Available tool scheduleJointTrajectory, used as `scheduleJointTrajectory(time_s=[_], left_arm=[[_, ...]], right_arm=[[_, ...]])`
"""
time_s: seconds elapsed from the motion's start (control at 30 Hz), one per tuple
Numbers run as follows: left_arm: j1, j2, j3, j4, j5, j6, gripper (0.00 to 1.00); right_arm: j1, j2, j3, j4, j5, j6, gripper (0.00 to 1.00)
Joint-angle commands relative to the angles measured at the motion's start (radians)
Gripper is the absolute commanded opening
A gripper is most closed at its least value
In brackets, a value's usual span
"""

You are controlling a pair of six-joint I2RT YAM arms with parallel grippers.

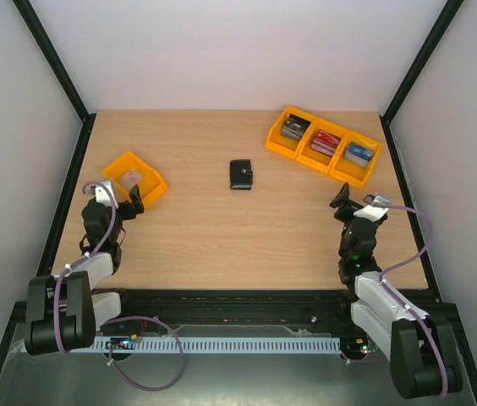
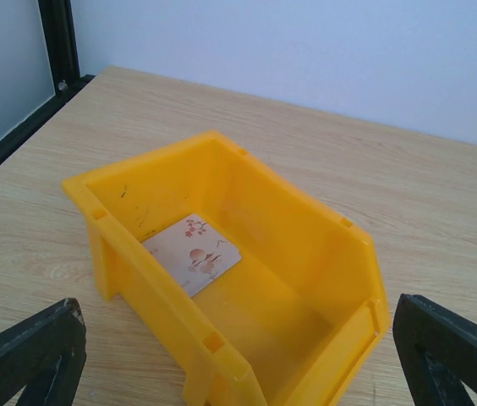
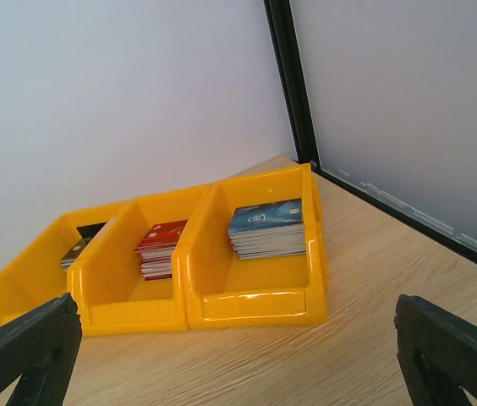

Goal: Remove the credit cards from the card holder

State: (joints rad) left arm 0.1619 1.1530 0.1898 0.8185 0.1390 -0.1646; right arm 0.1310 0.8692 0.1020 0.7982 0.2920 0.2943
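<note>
Top external: card holder (image 1: 241, 174) closed, contents hidden; left hand (image 1: 130, 203), right hand (image 1: 342, 201) both released, empty.

You have a pale wood worktop (image 1: 222, 237) in front of you, with white walls around it and black frame rails (image 1: 52, 59) along its left and right sides. Toward the left edge, one yellow tray (image 1: 152, 189) sits alone, turned at an angle. At the far right, three yellow trays (image 3: 251, 306) stand joined in a row. They hold a dark card stack (image 1: 295, 128) on the left, a red stack (image 1: 326, 141) in the middle and a blue-topped stack (image 1: 359, 154) on the right.
</note>
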Motion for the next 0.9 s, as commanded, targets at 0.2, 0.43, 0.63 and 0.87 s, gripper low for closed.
scheduleJointTrajectory(time_s=[0.2,0.43,0.63,0.87], left_arm=[[0.005,-0.019,0.193,-0.237,0.066,0.021,0.99],[0.023,0.081,0.551,-0.720,0.490,0.217,1.00],[0.031,0.018,0.703,-0.837,0.525,0.220,0.99],[0.023,0.044,0.902,-1.131,0.505,0.286,0.99]], right_arm=[[-0.004,-0.075,-0.002,0.047,0.019,0.075,0.99],[-0.003,-0.040,0.098,-0.007,-0.333,0.133,0.99],[-0.003,0.020,0.271,-0.169,-0.687,0.122,0.99],[0.001,0.212,0.449,-0.198,-0.973,0.265,0.99]])
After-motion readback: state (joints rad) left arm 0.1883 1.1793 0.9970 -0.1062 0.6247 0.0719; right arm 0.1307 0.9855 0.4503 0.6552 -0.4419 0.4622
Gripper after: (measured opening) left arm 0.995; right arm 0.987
